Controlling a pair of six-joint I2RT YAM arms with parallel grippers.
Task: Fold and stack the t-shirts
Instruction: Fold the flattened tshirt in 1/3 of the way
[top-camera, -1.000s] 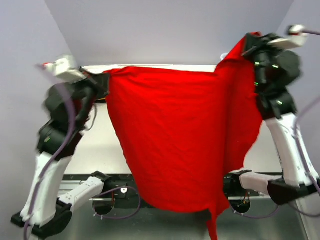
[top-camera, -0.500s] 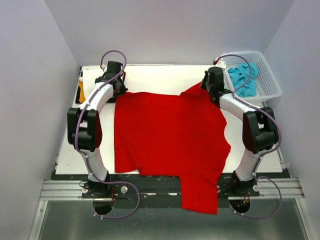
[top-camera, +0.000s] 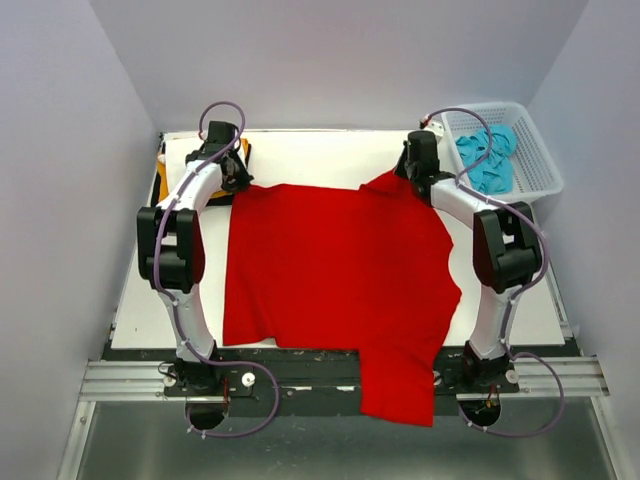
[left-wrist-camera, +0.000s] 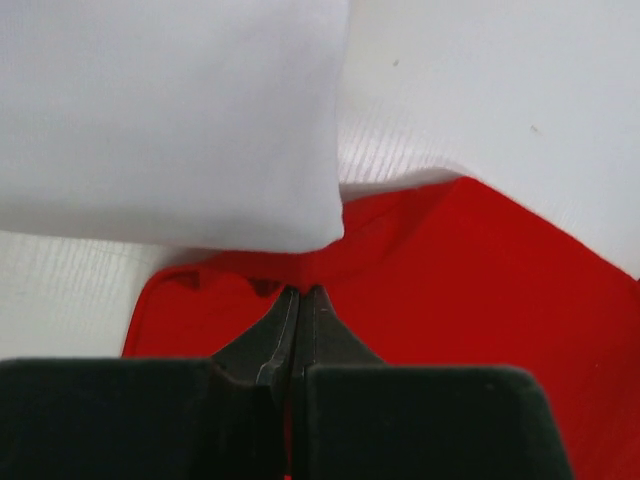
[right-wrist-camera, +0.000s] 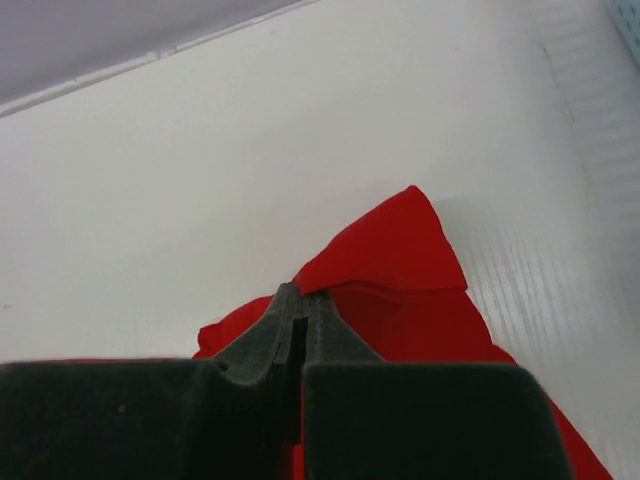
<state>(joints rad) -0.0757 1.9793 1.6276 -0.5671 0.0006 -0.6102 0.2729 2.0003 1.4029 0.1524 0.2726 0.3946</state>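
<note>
One red t-shirt (top-camera: 340, 270) lies spread out, left fingers (left-wrist-camera: 287, 318) and right fingers (right-wrist-camera: 290, 308) each clamping a far corner.

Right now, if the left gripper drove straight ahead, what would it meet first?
Past the red t-shirt edge pinched by the left gripper, probably the white t-shirt just ahead; depth is unclear.

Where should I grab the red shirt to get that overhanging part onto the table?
Probably the red shirt's flap hanging off the table's near edge. Pinch its bottom edge from the near side, where the cloth hangs free with nothing under it.
</note>
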